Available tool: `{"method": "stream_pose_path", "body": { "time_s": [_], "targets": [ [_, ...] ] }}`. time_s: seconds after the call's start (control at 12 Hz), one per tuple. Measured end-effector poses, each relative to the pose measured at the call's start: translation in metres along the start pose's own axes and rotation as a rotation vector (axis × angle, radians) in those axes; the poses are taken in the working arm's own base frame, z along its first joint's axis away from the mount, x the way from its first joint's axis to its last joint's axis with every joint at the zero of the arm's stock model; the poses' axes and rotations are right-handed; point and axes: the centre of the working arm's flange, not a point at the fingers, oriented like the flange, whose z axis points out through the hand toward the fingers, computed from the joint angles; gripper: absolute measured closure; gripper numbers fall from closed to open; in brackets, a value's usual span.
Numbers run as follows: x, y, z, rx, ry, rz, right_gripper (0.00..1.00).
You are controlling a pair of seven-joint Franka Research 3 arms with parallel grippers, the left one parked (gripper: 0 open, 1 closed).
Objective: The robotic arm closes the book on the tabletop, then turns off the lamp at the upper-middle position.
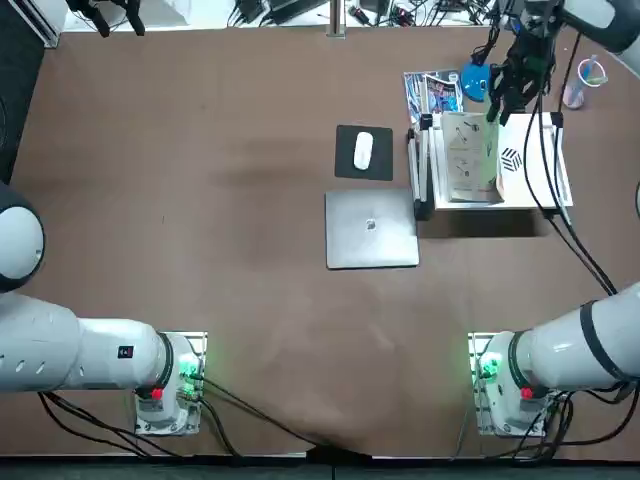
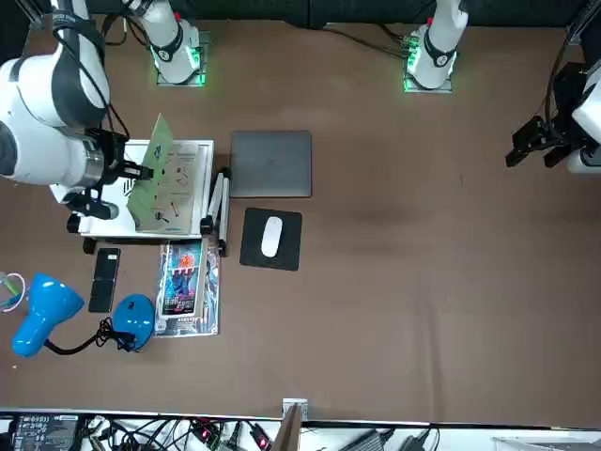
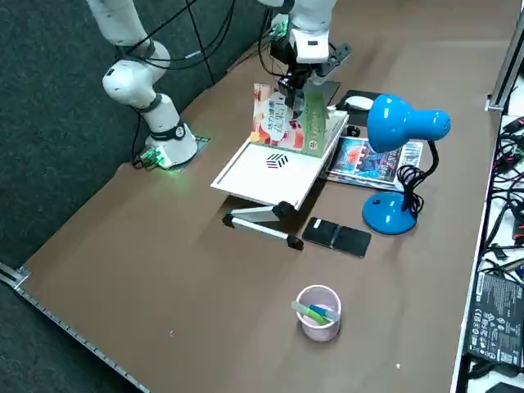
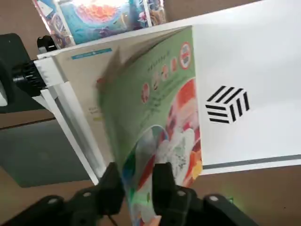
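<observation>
While the book's [image 3: 286, 121] green cover stands lifted, roughly upright above its open white pages, the right gripper [image 4: 138, 186] pinches that cover's edge between its two black fingers [image 4: 165, 181]. Seen from the wrist, the cover's red-and-white picture faces outward, with one finger on each side of the sheet. The book rests on a white tilted stand [image 3: 274, 173] marked with a black striped logo, at the far right of the tabletop [image 1: 200, 200] in the overhead view. Just beyond the stand lies a blue-pictured leaflet [image 2: 185, 287], and beside that stands the lamp [image 3: 399, 164], its blue disc base on the table and its blue head raised on a black neck. A black phone [image 3: 337, 237] lies near the lamp's base.
</observation>
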Motion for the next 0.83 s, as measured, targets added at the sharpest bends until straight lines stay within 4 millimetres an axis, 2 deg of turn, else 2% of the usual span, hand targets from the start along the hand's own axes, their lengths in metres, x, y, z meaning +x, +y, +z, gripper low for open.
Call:
{"method": "stream_pose_path", "body": {
  "time_s": [0.08,0.5,0.58,0.67,0.83],
  "targets": [
    [0.0,-0.006,0.003,-0.006,0.001,-0.01,0.6],
    [0.008,-0.038,0.029,-0.052,-0.002,-0.061,0.59],
    [0.009,-0.046,0.036,-0.081,-0.001,-0.079,0.53],
    [0.008,-0.06,0.049,-0.157,0.003,-0.12,0.33],
    [0.006,-0.074,0.058,-0.201,0.004,-0.152,0.31]
  ]
}}
